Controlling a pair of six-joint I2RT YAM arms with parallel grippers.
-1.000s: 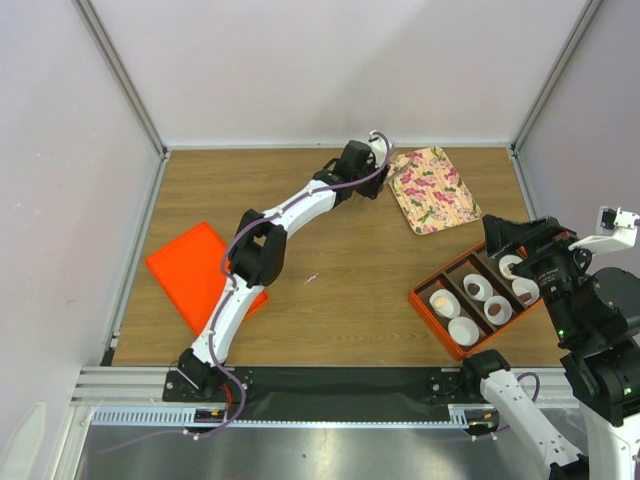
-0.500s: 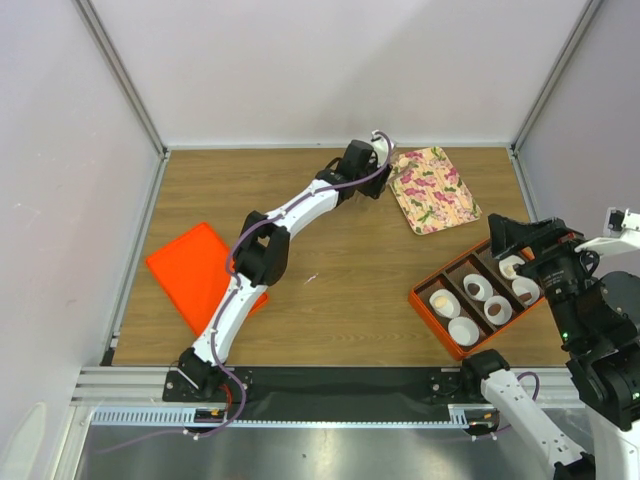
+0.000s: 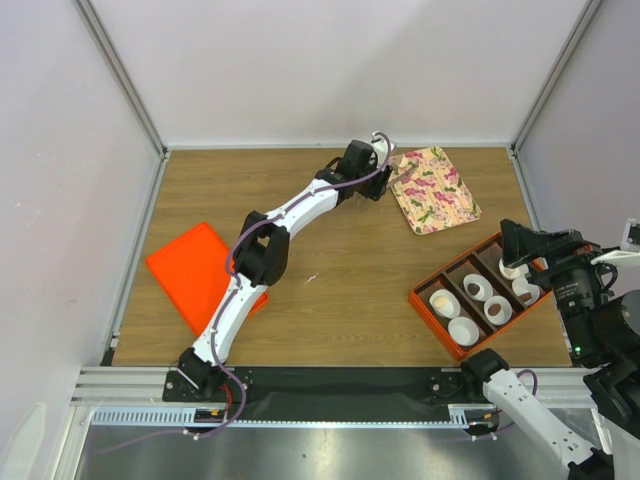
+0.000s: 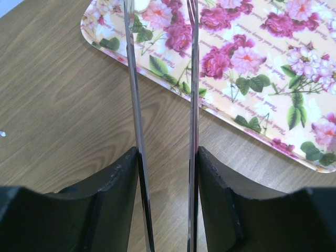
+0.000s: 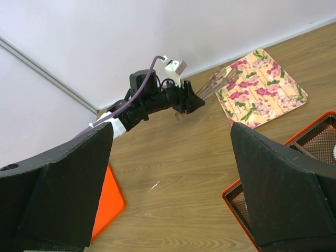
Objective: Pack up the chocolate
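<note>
Dark brown chocolate pieces (image 3: 473, 290) sit in white paper cups (image 3: 463, 331) inside the orange box (image 3: 430, 322) at the right. My left gripper (image 3: 378, 165) is stretched to the far side of the table. It is shut on a pair of thin metal tongs (image 4: 193, 79). The tongs' blades reach over the back left corner of the floral tray (image 4: 262, 68), and I see nothing between the blades. A small white thing at the tray's top edge is cut off by the frame. My right gripper (image 3: 518, 250) hangs wide open and empty above the box's far end.
An orange lid (image 3: 195, 272) lies flat at the left, partly under the left arm. The floral tray (image 3: 432, 188) lies at the back right. A tiny white scrap (image 3: 312, 279) lies mid-table. Walls close in the back and both sides.
My right arm has drawn back to the right and slightly nearer, its gripper still wide open. The left arm and the tongs have stayed where they were.
</note>
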